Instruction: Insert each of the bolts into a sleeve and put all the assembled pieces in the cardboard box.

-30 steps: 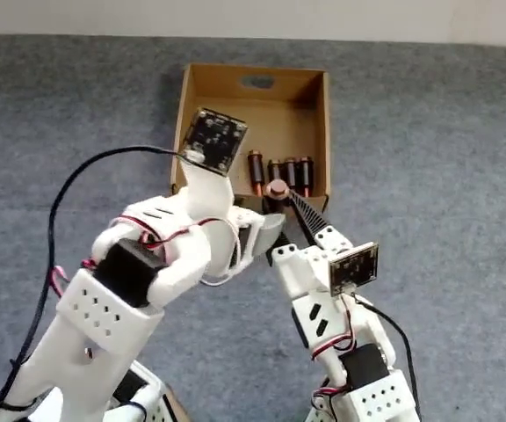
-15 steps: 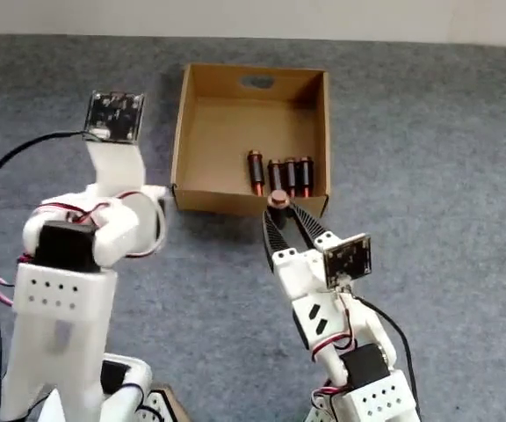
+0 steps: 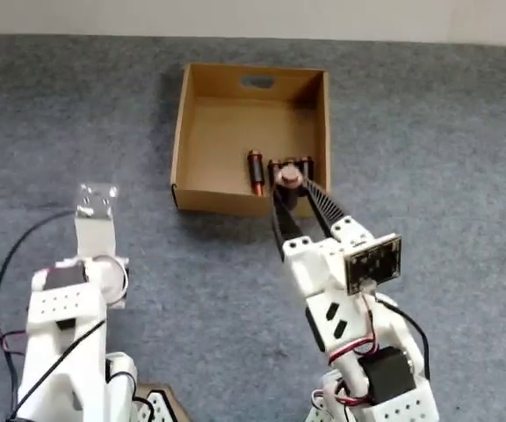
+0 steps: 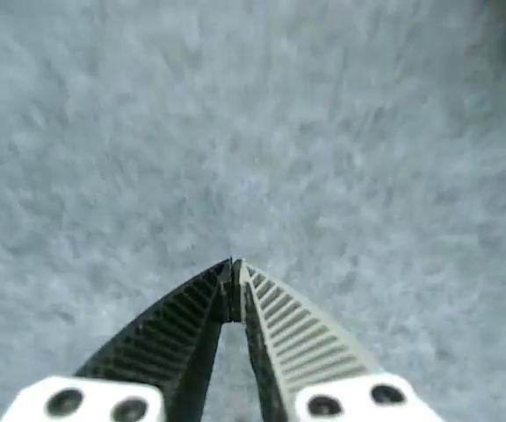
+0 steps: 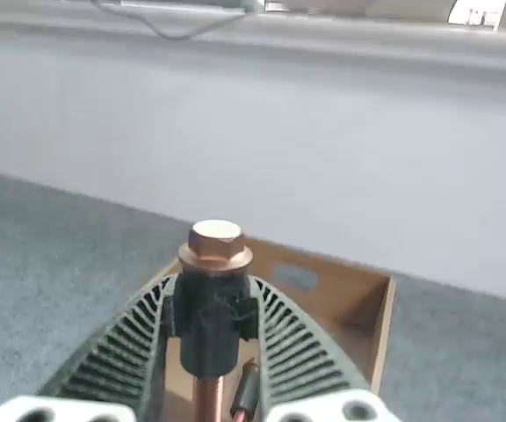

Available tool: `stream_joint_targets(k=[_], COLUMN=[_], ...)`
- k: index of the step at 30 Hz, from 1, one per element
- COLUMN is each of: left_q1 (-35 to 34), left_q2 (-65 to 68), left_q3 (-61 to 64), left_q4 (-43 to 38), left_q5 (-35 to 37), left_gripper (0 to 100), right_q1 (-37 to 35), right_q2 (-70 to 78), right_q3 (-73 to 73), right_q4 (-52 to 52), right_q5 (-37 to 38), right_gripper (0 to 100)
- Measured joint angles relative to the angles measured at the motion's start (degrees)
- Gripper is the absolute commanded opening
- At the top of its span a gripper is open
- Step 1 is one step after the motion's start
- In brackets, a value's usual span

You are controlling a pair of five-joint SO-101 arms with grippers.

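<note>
My right gripper (image 3: 289,183) is shut on an assembled piece (image 5: 215,299), a copper bolt standing upright in a black sleeve, held over the near right part of the cardboard box (image 3: 184,123). The bolt's hex head (image 3: 288,177) points up. Several assembled pieces (image 3: 256,169) lie side by side on the box floor near its front wall. In the right wrist view the box (image 5: 358,294) lies just behind the held piece. My left gripper (image 4: 234,274) is shut with nothing in it, pointing down at the grey carpet at the left of the table.
Grey carpet (image 3: 429,158) covers the table all around the box. A pale wall (image 5: 323,158) rises behind the table. The left arm's cable (image 3: 11,264) loops at the left side.
The left arm has pulled back from the box's front to the left side of the table. The right gripper has lifted the bolt and sleeve a little higher at the box's front wall.
</note>
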Motion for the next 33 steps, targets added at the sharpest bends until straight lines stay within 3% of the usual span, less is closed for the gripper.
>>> stream_joint_targets(k=[6,12,16,21,25,33], left_q1=[-0.1,-0.1,-0.1,-0.1,-0.1,-0.1], left_q2=[0.0,0.0,0.0,0.0,0.0,0.0], left_q3=[5.6,5.7,5.7,5.7,5.7,5.7], left_q4=[-6.8,-7.6,-7.6,-7.6,-7.6,-7.6], left_q5=[-0.4,-0.4,-0.4,-0.4,-0.4,-0.4], left_gripper=[3,3,3,3,3,3], right_q1=[0.0,-0.5,-0.9,-1.1,-1.1,-1.1], right_q2=[22.8,52.7,73.4,94.1,104.8,118.9], right_q3=[-11.5,-22.7,-33.1,-47.1,-55.6,-73.7], right_q4=[-4.6,-16.1,-18.3,-18.3,-17.3,-2.6], right_q5=[0.0,0.0,0.0,-0.8,-9.1,-13.5], right_gripper=[0.7,0.7,0.7,0.7,0.7,0.7])
